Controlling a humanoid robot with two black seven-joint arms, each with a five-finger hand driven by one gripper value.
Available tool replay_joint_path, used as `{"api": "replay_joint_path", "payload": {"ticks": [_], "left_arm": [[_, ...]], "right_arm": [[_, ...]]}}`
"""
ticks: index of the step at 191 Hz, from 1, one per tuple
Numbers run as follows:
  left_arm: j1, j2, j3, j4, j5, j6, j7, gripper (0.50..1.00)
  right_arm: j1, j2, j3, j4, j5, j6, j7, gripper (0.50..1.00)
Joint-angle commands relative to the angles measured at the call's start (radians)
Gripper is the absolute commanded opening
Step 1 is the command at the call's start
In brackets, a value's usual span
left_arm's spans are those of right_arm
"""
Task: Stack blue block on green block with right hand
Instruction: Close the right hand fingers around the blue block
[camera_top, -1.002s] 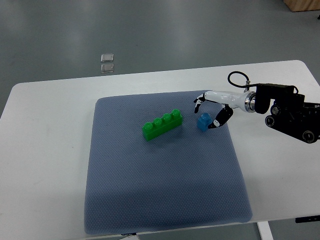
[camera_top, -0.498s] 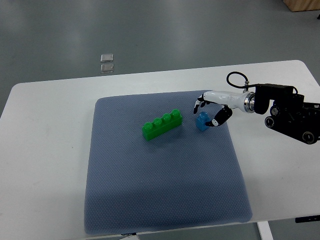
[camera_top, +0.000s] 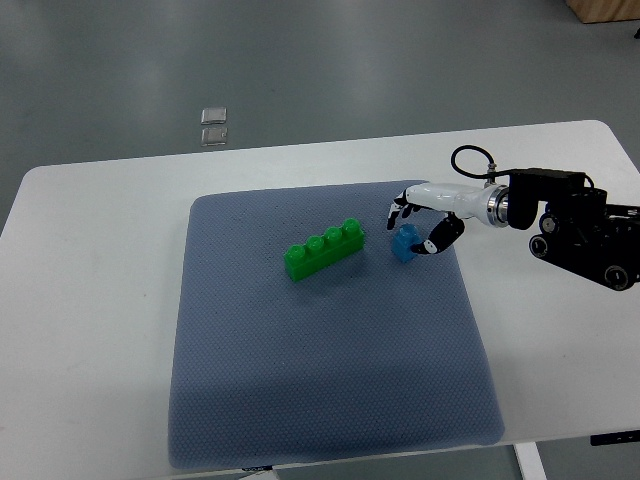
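Note:
A small blue block (camera_top: 403, 243) sits on the blue-grey mat (camera_top: 330, 380), just right of a long green block (camera_top: 324, 249) with four studs that lies at a slant. My right hand (camera_top: 415, 227) reaches in from the right edge and closes around the blue block. Its thumb (camera_top: 437, 239) presses against the block's right side and the fingers (camera_top: 400, 210) curl over the far side. The block still rests on the mat. No left arm shows.
The mat covers the middle of a white table (camera_top: 90, 300). The black forearm (camera_top: 575, 225) with a looped cable lies over the table's right part. Two small clear squares (camera_top: 214, 126) lie on the floor beyond the table.
The fingers have curled in closer around the blue block, and the block has shifted slightly left. The green block has not moved.

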Motion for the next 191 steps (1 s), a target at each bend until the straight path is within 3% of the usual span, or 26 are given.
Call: {"api": "replay_joint_path", "payload": {"ticks": [1, 119, 191], "left_arm": [[-0.001, 0.0, 0.0, 0.0, 0.0, 0.0, 0.0, 1.0], [-0.001, 0.0, 0.0, 0.0, 0.0, 0.0, 0.0, 1.0], [0.001, 0.0, 0.0, 0.0, 0.0, 0.0, 0.0, 1.0]], "right_arm": [[0.001, 0.0, -0.014, -0.001, -0.007, 0.001, 0.0, 0.723], [0.008, 0.0, -0.028, 0.0, -0.009, -0.001, 0.017, 0.684], [0.006, 0.0, -0.028, 0.006, -0.021, -0.001, 0.022, 0.617]]}}
